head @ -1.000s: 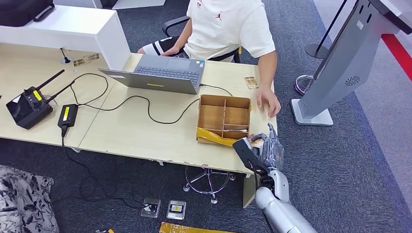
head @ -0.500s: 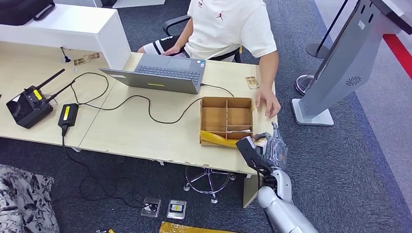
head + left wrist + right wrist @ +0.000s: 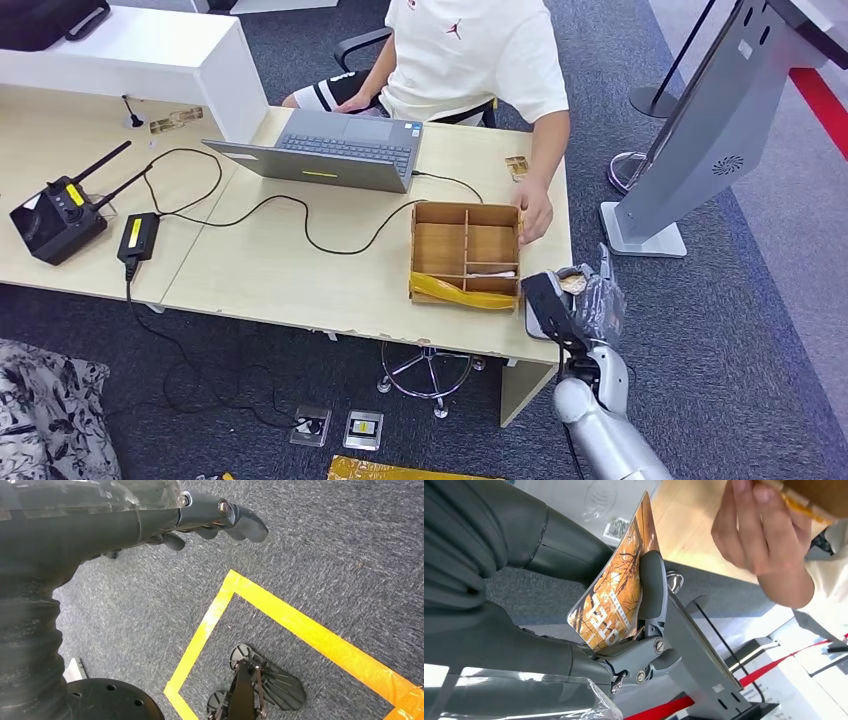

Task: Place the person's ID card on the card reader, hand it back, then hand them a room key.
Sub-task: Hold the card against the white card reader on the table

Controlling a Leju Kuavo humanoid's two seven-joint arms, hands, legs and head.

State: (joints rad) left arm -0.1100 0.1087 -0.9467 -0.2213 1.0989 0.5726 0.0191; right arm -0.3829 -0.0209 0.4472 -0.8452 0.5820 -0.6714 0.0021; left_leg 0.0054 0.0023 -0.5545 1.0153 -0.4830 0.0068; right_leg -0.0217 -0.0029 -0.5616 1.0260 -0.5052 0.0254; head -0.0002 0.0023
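My right hand (image 3: 577, 305) hovers off the desk's near right corner and pinches an orange printed card (image 3: 572, 283). In the right wrist view the thumb (image 3: 651, 587) presses that card (image 3: 616, 595) against the dark fingers (image 3: 569, 550). The person's hand (image 3: 535, 214) rests at the right edge of the wooden divided box (image 3: 466, 206), and it is a short way past the card in the right wrist view (image 3: 759, 530). A small tan card-like item (image 3: 517, 168) lies on the desk beyond the box. My left hand (image 3: 150, 515) hangs over the carpet, holding nothing.
A laptop (image 3: 330, 150) with its cable sits mid-desk, a black radio unit (image 3: 55, 215) and power brick (image 3: 138, 237) at the left. A grey kiosk stand (image 3: 700, 130) rises to the right. A yellow strip (image 3: 460, 290) lies in the box's front compartment. The seated person is behind the desk.
My right hand has moved right and a little farther out with the orange card, from the box's front corner to beyond the desk corner. The person's hand shifted to the box's right edge.
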